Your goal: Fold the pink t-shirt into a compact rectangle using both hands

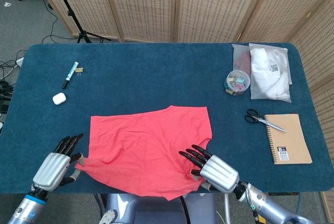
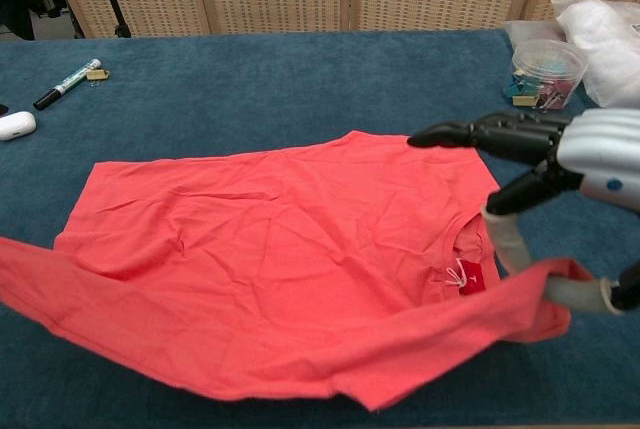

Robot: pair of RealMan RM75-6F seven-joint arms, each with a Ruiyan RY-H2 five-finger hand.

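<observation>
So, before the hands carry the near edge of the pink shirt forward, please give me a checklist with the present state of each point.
1. Right hand holds the near edge of the t-shirt: ok, cloth lifted under it.
2. Left hand holds its corner: cannot tell, the grip is hidden, though the corner is raised.
3. Near edge lifted evenly: not ok, it sags in the middle.
4. Far edge flat on the table: ok.
5. Landing area free: ok, the scissors and the earbud case lie apart from the shirt.
</observation>
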